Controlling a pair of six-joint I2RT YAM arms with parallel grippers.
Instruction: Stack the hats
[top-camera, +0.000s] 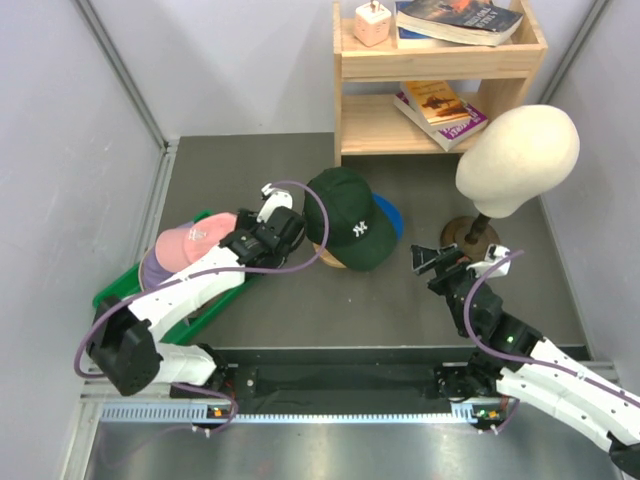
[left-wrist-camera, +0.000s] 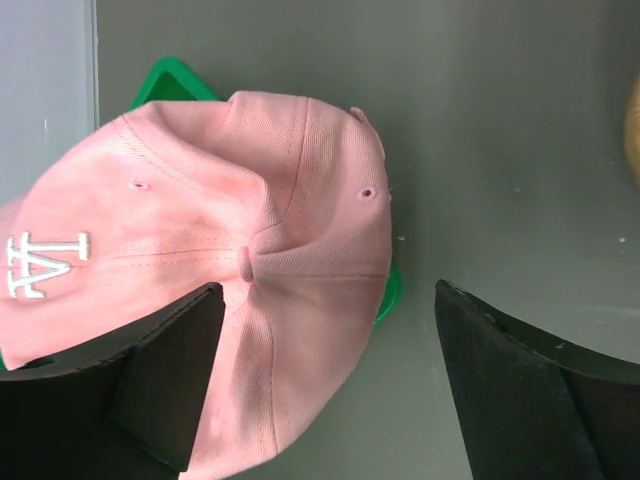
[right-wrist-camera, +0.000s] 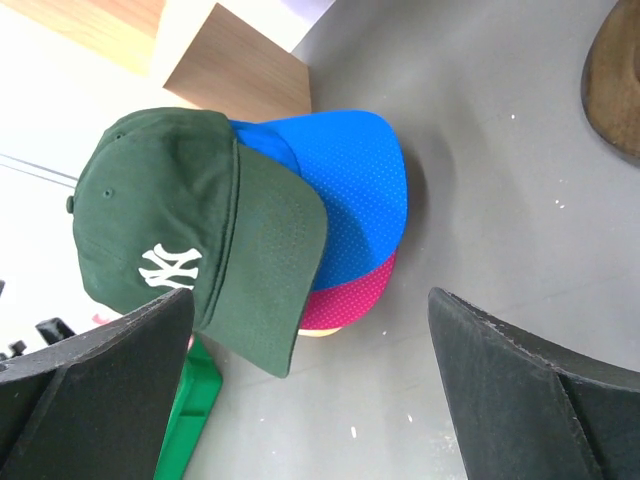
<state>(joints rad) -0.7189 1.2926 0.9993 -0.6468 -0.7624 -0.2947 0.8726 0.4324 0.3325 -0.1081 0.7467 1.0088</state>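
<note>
While left claw (left-wrist-camera: 325, 300) hangs spread over pink cap (left-wrist-camera: 250, 220), frame left | right claw (right-wrist-camera: 310, 300) spread, empty | green cap (right-wrist-camera: 170, 230) tops blue cap (right-wrist-camera: 350, 190), centre

Cap stack (top-camera: 355, 232) mid-table before shelf (top-camera: 440, 80), tray (top-camera: 112, 288) with caps (top-camera: 188, 242) left, mannequin head (top-camera: 518, 160) right.

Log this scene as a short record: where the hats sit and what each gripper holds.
centre stack: dark green cap on top, blue cap under it, then bright pink hat, tan hat lowest
left pile: pale pink cap over lavender cap, on green tray
left gripper: open, empty, over the pale pink cap
right gripper: open, empty, facing the centre stack
mannequin head: bare
</note>
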